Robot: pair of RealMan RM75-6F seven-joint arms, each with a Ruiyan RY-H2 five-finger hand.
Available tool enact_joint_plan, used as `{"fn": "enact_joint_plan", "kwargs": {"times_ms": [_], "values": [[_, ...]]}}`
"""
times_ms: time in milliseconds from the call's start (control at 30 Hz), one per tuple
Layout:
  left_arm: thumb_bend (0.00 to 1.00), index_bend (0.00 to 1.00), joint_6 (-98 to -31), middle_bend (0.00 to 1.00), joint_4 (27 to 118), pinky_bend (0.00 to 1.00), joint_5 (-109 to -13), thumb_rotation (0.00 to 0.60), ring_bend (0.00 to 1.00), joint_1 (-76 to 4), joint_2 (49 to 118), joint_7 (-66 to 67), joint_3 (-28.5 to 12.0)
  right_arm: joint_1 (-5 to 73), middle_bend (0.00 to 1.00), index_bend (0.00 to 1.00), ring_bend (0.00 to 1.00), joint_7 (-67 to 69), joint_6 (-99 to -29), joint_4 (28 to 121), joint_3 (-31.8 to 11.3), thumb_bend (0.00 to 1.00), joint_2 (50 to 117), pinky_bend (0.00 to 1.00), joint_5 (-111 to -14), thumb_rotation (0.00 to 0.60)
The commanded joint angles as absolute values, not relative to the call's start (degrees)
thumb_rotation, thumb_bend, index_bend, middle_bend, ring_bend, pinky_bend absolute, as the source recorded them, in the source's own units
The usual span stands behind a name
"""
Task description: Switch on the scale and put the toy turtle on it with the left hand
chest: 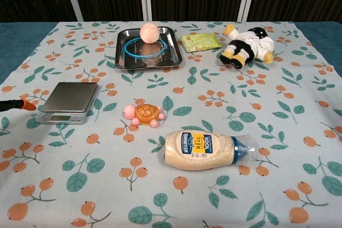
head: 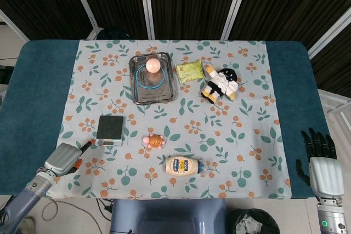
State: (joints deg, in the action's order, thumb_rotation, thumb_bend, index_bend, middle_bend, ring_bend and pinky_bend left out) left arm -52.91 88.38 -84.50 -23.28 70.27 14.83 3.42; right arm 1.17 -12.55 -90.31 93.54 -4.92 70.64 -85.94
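The grey scale (head: pixel 111 130) lies on the left of the floral cloth, its display strip facing the near edge (chest: pixel 69 102). Just to its right sits the toy turtle (head: pixel 154 141), orange-shelled with a pink body (chest: pixel 143 114). My left hand (head: pixel 64 160) hovers at the near left and holds nothing. One orange-tipped finger (chest: pixel 20 105) is stretched out toward the scale's front left corner, a short gap away, and a second stands apart from it. My right hand (head: pixel 321 165) hovers over the table's right edge with its fingers spread.
A mayonnaise bottle (head: pixel 184 165) lies in front of the turtle. At the back stand a metal tray (head: pixel 138 91) holding a blue ring and a peach ball, a green packet (head: pixel 189 71) and a plush doll (head: pixel 221 84).
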Motion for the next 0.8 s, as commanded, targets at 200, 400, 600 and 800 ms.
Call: {"fn": "enact_joint_plan", "kwargs": {"times_ms": [200,400,600,800], "values": [[0.54,0.10,-52.37,0.69,87.76,0.71,-83.77,0.600,0.71,-23.64,71.00,15.24,3.73,1.23,0.00,0.00,0.01,-12.62,-90.13,93.51,-4.91,0.53,70.67,0.00,-85.84,0.600],[0.54,0.10,-52.37,0.69,87.52,0.71,-83.42,0.600,0.71,-23.89,71.32,15.45,3.82,1.23,0.00,0.00,0.01,-12.66,-90.15,93.53,-4.97,0.53,70.68,0.00,-85.75,0.600],[0.54,0.10,-51.95,0.68,87.17,0.71,-82.74,0.600,0.71,-24.16,71.68,15.92,3.99,1.24,0.00,0.00,0.01,-12.74,-90.12,93.56,-4.99,0.53,70.68,0.00,-85.69,0.600],[0.54,0.10,-51.65,0.68,87.09,0.71,-81.95,0.600,0.71,-24.38,71.93,16.47,4.07,1.27,0.00,0.00,0.01,-12.85,-90.03,93.53,-4.98,0.53,70.73,0.00,-85.63,0.600]]}}
